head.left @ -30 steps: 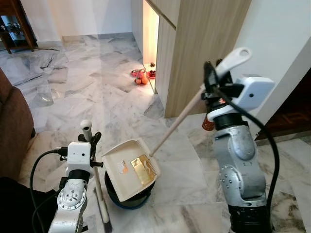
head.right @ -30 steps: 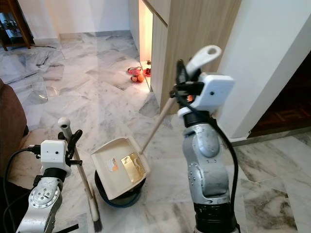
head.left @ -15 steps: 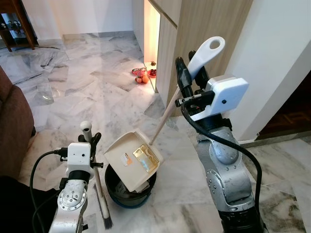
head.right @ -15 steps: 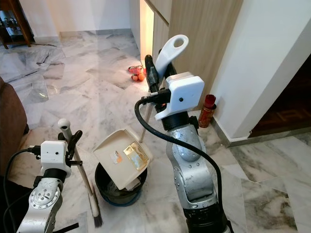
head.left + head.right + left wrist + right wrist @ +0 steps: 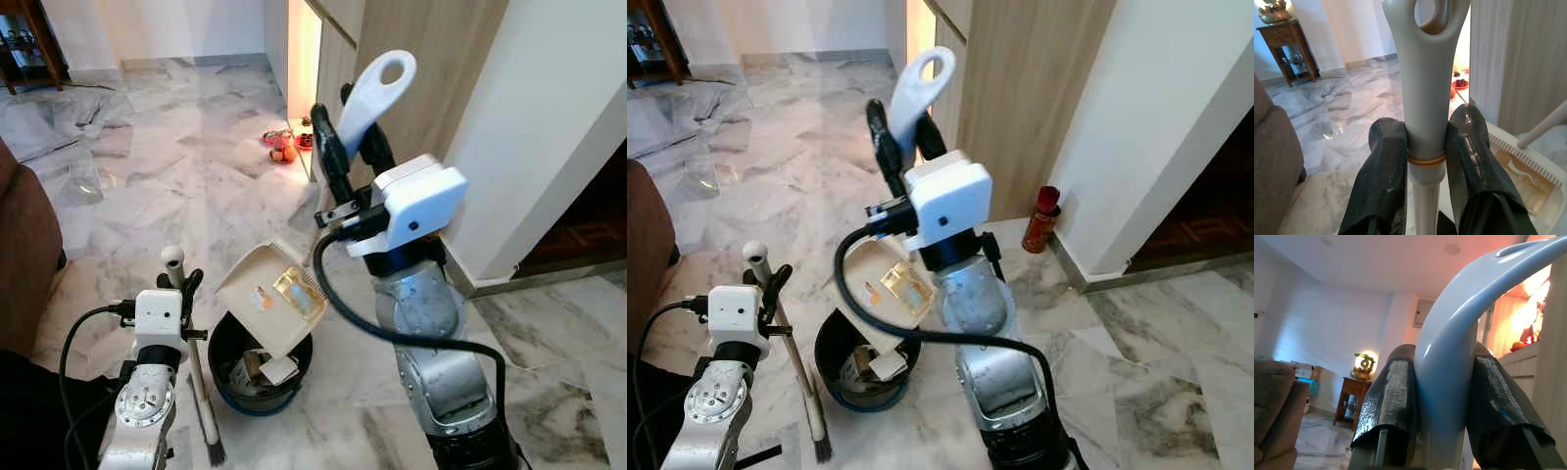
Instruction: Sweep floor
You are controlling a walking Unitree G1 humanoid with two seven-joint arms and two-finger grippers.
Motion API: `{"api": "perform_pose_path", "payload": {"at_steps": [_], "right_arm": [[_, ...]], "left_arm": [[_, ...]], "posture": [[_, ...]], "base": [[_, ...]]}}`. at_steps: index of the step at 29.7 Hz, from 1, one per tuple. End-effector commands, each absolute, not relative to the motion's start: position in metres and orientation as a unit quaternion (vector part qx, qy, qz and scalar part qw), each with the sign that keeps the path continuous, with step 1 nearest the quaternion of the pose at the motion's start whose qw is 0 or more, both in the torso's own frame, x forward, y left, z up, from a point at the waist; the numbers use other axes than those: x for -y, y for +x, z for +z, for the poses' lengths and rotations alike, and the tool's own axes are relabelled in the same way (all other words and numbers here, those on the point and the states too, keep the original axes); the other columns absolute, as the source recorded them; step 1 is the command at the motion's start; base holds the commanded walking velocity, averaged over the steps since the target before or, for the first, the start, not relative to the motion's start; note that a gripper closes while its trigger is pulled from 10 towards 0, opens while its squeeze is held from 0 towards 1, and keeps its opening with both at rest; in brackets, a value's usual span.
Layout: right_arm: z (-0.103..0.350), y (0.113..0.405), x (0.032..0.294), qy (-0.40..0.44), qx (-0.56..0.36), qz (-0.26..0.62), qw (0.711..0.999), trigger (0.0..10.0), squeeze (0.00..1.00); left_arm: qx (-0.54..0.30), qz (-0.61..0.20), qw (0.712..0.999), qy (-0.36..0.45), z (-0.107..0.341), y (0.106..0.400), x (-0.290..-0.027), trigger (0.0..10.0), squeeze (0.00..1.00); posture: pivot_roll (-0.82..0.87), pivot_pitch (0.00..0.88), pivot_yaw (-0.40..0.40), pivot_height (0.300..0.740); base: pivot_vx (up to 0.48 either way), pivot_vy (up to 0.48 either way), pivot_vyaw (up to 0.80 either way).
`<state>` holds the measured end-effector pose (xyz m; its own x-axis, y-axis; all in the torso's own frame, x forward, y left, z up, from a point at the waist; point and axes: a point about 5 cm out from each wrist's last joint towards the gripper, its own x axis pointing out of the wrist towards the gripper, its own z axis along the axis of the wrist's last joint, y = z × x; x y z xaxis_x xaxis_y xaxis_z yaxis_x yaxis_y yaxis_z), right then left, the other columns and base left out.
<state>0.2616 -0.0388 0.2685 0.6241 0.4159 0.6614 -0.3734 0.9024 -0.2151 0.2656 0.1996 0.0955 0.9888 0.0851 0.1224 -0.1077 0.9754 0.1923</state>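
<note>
Right hand [image 5: 355,137] clamps both black fingers on the pale looped grip of the dustpan handle [image 5: 377,90], raised high in front of the wooden cabinet [image 5: 421,78]. From that grip the long handle runs down to the cream dustpan [image 5: 274,299], which hangs tilted over the dark round bin [image 5: 257,377] on the marble floor [image 5: 157,186]. Scraps of paper lie inside the bin, and a yellowish patch shows on the pan's inner face.

Low on the other side, the left hand [image 5: 178,284] is closed around the broom handle [image 5: 1425,98], its two fingers [image 5: 1383,181] pressed to either side just above an orange ring on the shaft. The broom [image 5: 201,392] stands nearly upright just beside the bin, its dark bristles touching the floor.

A red bottle [image 5: 1040,217] stands at the foot of the cabinet by the white wall. Fruit [image 5: 282,152] sits near the lit opening farther back. A brown sofa [image 5: 24,245] edges the robot's left.
</note>
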Motion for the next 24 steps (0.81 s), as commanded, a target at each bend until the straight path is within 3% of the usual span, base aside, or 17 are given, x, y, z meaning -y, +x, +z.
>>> {"api": "perform_pose_path", "payload": {"at_steps": [1, 5, 24], "right_arm": [[0.286, 0.247, 0.037, -0.022, 0.428, 0.227, 0.874, 10.0, 0.0], [0.281, 0.248, 0.031, 0.04, 0.393, 0.249, 0.884, 10.0, 0.0], [0.28, 0.241, 0.025, -0.026, 0.425, 0.254, 0.868, 10.0, 0.0]], "left_arm": [[0.074, 0.048, 0.99, 0.106, 0.104, 0.268, -0.2, 10.0, 0.0], [0.074, 0.051, 0.99, 0.107, 0.104, 0.267, -0.201, 10.0, 0.0], [0.072, 0.049, 0.99, 0.107, 0.104, 0.267, -0.202, 10.0, 0.0]], "posture": [[0.17, 0.078, -0.051, 0.74], [0.17, 0.086, -0.053, 0.74], [0.17, 0.099, -0.05, 0.74]], "base": [[0.0, 0.0, 0.0], [0.0, 0.0, 0.0], [0.0, 0.0, 0.0]]}}
